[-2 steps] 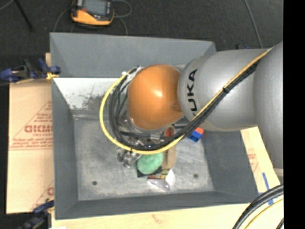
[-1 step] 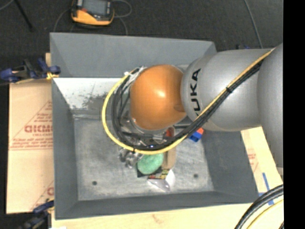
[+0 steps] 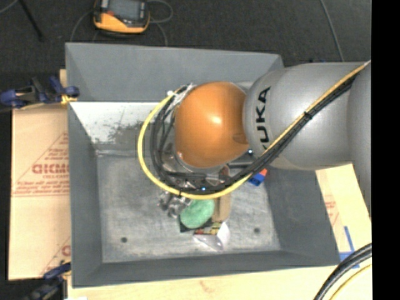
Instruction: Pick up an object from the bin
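Because the arm comes in from the right and bends steeply down, its glossy orange wrist cover (image 3: 209, 125) hangs squarely over the middle of the grey metal bin (image 3: 119, 224), hiding much of what goes on beneath. The gripper (image 3: 170, 202) pokes out below the cover's lower left edge, a cluster of small metal parts low over the scuffed, dull floor. I cannot tell whether it is open or closed. Just to its right lies a pale green lump (image 3: 197, 214), rounded and soft-looking, like foam or sponge. To my eye that is the likeliest thing to be picked. Against the lump's right side is a flat brown piece (image 3: 223, 209), cardboard by the look. Nearer the front wall lies a crinkled whitish wrapper (image 3: 211, 237). A small blue thing (image 3: 260, 176) peeks out from under the arm. A yellow cable (image 3: 146, 158) loops wide round the cover — slack, I'd guess, so the wrist can turn freely.
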`<state>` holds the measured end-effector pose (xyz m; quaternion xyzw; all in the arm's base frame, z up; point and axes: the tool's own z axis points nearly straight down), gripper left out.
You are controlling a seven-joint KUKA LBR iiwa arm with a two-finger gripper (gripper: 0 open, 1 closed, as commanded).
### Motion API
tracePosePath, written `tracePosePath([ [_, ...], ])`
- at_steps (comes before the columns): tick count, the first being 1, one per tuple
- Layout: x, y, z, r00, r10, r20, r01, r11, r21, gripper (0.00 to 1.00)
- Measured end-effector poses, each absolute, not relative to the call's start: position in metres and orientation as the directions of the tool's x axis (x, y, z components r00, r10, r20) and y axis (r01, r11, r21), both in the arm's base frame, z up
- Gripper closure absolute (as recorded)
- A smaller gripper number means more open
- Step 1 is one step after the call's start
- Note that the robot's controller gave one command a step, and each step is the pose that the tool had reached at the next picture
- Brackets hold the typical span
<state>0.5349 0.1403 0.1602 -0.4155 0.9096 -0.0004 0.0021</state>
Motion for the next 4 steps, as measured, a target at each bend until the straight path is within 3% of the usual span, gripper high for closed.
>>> tracePosePath([
  [1, 0.530, 0.132, 0.158, -0.645, -0.765, -0.004, -0.765, 0.645, -0.001, 1.00],
  [2, 0.511, 0.123, 0.174, -0.649, -0.761, 0.000, -0.761, 0.649, 0.001, 1.00],
  [3, 0.506, 0.062, 0.179, -0.668, -0.744, 0.000, -0.744, 0.668, 0.000, 0.00],
  [4, 0.506, 0.064, 0.179, -0.667, -0.745, 0.000, -0.745, 0.667, 0.000, 0.00],
])
